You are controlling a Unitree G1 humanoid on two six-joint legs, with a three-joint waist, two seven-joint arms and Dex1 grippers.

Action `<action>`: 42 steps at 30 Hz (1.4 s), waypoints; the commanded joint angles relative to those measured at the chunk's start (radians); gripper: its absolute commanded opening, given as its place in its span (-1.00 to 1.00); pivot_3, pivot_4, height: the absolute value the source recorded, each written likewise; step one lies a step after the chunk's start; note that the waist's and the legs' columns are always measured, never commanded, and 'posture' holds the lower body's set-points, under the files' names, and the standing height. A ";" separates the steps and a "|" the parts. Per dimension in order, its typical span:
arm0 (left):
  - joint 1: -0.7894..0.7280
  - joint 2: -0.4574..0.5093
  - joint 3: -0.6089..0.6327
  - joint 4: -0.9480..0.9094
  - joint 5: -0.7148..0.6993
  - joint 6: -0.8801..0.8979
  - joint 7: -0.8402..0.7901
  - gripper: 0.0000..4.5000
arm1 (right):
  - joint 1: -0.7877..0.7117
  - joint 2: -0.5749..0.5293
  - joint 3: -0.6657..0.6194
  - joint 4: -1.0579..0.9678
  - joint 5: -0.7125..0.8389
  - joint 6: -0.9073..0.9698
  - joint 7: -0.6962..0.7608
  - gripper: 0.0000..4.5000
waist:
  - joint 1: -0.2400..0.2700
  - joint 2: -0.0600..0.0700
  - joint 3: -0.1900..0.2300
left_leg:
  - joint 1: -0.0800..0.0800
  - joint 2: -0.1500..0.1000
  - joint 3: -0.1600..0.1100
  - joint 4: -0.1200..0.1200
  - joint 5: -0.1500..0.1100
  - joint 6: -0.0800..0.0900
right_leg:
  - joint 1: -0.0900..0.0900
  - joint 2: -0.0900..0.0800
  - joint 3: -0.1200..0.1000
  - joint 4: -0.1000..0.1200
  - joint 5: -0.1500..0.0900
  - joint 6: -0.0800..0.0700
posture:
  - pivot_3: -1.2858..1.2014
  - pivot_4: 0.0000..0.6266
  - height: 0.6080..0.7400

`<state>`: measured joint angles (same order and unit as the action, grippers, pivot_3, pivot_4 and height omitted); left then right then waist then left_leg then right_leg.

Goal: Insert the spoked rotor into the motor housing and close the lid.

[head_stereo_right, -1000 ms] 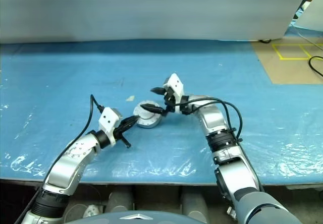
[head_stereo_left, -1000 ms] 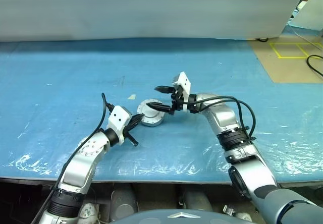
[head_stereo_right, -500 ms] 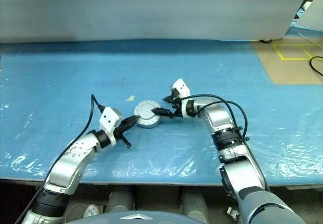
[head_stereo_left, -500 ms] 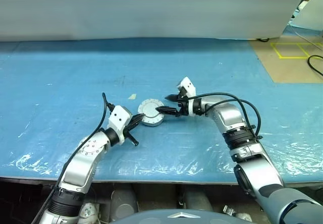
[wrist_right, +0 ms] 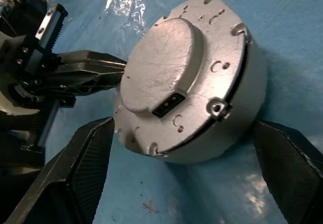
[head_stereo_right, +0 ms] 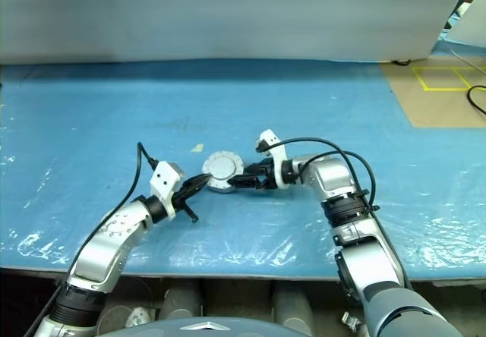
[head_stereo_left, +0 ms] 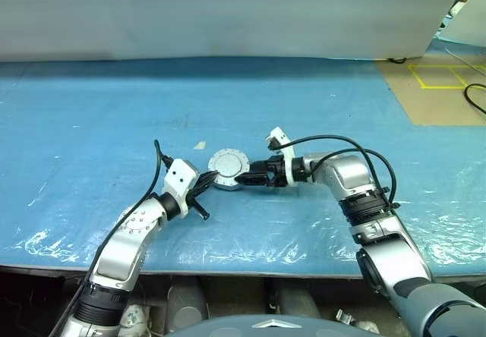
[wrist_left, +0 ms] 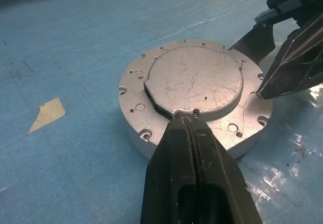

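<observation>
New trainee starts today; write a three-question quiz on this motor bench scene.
1. True or false: the left gripper has its jaws wide open.
2. Where do the right gripper's open jaws stand relative to the motor housing? A) one on either side B) both above it C) far away
3. What covers the table under the housing?

Key: 1. False: the jaws are shut, tips at the lid. 2. A. 3. A blue plastic sheet.
</observation>
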<state>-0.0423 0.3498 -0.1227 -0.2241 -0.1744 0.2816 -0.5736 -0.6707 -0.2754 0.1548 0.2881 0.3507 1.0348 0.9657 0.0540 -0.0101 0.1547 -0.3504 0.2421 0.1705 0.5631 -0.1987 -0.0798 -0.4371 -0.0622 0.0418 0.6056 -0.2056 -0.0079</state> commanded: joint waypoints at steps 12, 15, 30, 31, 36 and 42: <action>0.027 0.002 -0.046 0.019 0.017 0.034 0.002 -1.00 | -0.145 0.213 -0.431 0.154 0.256 0.375 -0.181 0.91 | -0.004 0.002 0.001 | -0.001 0.000 0.000 -0.001 0.000 -0.001 | -0.002 0.000 0.000 0.000 0.000 0.000 | 0.03 -0.52 1.00; 0.026 0.003 -0.046 0.018 0.017 0.034 0.003 -1.00 | -0.130 0.208 -0.424 0.142 0.260 0.392 -0.185 0.63 | -0.001 0.003 0.002 | -0.001 0.000 0.000 -0.002 0.001 -0.001 | -0.002 0.000 0.000 0.000 0.000 0.000 | 0.03 -0.52 1.00; 0.033 0.002 -0.044 0.016 0.019 0.036 0.005 -1.00 | -0.015 0.138 -0.153 0.045 0.205 0.238 -0.163 -0.68 | 0.000 0.004 0.001 | -0.002 -0.001 0.000 -0.002 0.000 -0.001 | -0.002 -0.004 -0.001 0.000 -0.001 0.001 | 0.03 -0.52 1.00; 0.033 0.003 -0.044 0.015 0.020 0.036 0.005 -1.00 | -0.016 0.140 -0.153 0.049 0.206 0.229 -0.165 -0.68 | 0.000 0.004 0.001 | -0.004 -0.002 0.000 -0.002 0.001 -0.001 | -0.004 -0.004 -0.001 0.000 -0.001 0.001 | 0.03 -0.52 1.00; 0.034 0.004 -0.042 0.015 0.020 0.035 0.005 -1.00 | -0.013 0.137 -0.134 0.044 0.199 0.161 -0.161 -0.68 | -0.002 0.004 0.001 | -0.005 -0.001 0.000 -0.002 0.001 -0.001 | -0.005 -0.004 -0.001 0.000 -0.001 0.002 | 0.03 -0.52 1.00; 0.026 0.002 -0.031 0.011 0.014 0.025 0.007 -1.00 | -0.016 0.140 -0.141 0.063 0.197 0.103 -0.178 -0.68 | -0.002 0.004 0.002 | -0.005 -0.001 0.000 -0.002 0.001 -0.001 | -0.005 -0.004 -0.001 0.000 -0.001 0.002 | 0.03 -0.52 1.00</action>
<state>-0.0111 0.3494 -0.1611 -0.1932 -0.1567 0.3152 -0.5639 -0.6736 -0.1382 0.0191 0.3542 0.5414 1.1555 0.7831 0.0519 -0.0062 0.1562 -0.3555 0.2407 0.1707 0.5610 -0.1981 -0.0809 -0.4419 -0.0660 0.0406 0.6053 -0.2067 -0.0063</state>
